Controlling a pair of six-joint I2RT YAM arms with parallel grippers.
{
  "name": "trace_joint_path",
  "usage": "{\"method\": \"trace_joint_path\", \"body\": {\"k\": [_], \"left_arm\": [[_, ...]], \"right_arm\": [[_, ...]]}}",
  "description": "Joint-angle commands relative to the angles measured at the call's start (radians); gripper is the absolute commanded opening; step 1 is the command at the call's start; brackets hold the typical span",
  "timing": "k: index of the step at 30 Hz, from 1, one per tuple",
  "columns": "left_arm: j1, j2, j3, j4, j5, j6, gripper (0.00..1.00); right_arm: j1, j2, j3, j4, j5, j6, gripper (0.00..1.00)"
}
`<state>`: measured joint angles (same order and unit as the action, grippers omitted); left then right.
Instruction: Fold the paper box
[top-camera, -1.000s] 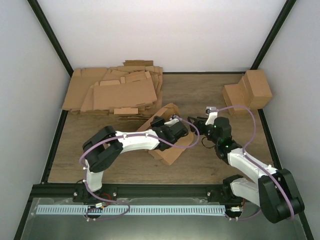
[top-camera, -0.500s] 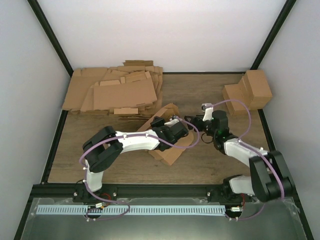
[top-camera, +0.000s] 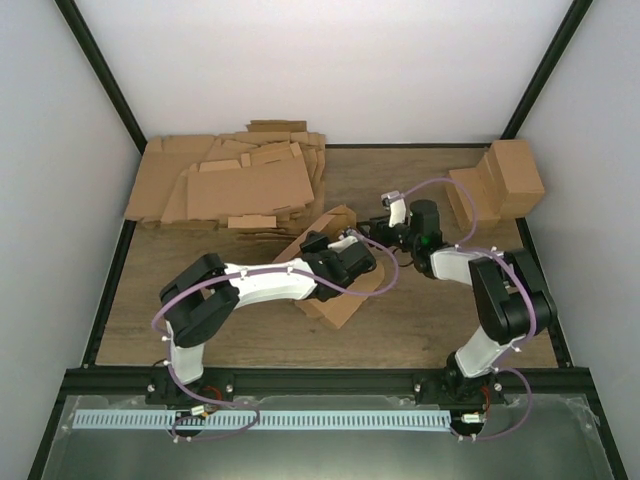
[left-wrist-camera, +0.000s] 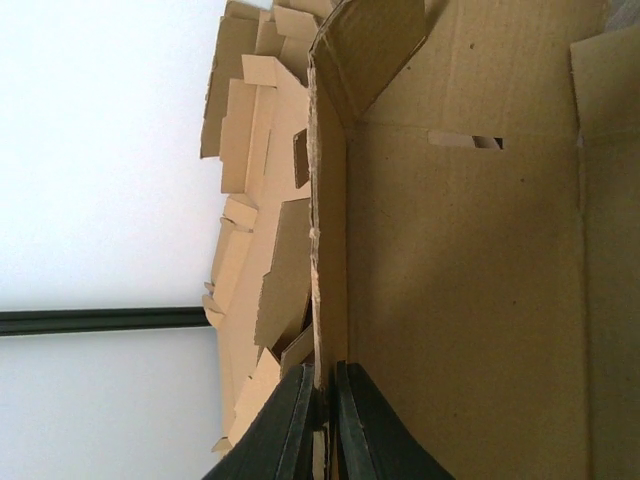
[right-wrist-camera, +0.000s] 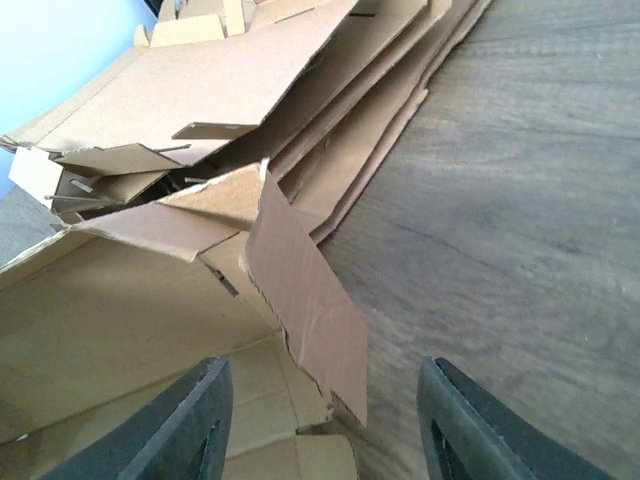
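Observation:
The paper box (top-camera: 338, 300) is a brown cardboard die-cut piece, half raised, in the middle of the table. My left gripper (top-camera: 318, 243) is shut on the edge of one upright side wall (left-wrist-camera: 330, 250); its fingers (left-wrist-camera: 300, 430) pinch the wall's edge. The inner floor panel (left-wrist-camera: 470, 300) fills the right half of the left wrist view. My right gripper (top-camera: 378, 224) is open, just right of the box's far corner. In the right wrist view an upright side flap (right-wrist-camera: 305, 300) stands between its spread fingers (right-wrist-camera: 185, 420), not touching either.
A thick heap of flat cardboard sheets (top-camera: 235, 180) lies at the back left, close behind the box; it also shows in the right wrist view (right-wrist-camera: 250, 90). Finished brown cuboids (top-camera: 500, 180) stand at the back right. Bare wood table (right-wrist-camera: 520, 200) lies right of the flap.
My right arm has swung forward and left, bringing its gripper from beside the box up to its far right corner. My left gripper has held still on the box wall.

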<state>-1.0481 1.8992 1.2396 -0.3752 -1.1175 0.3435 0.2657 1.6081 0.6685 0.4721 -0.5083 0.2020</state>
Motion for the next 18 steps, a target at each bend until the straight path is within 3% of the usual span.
{"method": "trace_joint_path", "body": {"k": [1,10,18], "left_arm": [[-0.008,-0.034,0.002,0.013,-0.005,0.0,0.09],[-0.013,-0.023,0.001,0.016,-0.009,0.005,0.09],[-0.015,-0.022,0.001,0.019,-0.01,0.008,0.09]], "right_arm": [[0.003,0.058,0.075,0.04,-0.052,-0.068,0.52],[0.058,0.163,0.152,0.03,0.014,-0.092,0.4],[0.086,0.157,0.117,0.084,0.072,-0.073,0.27]]}}
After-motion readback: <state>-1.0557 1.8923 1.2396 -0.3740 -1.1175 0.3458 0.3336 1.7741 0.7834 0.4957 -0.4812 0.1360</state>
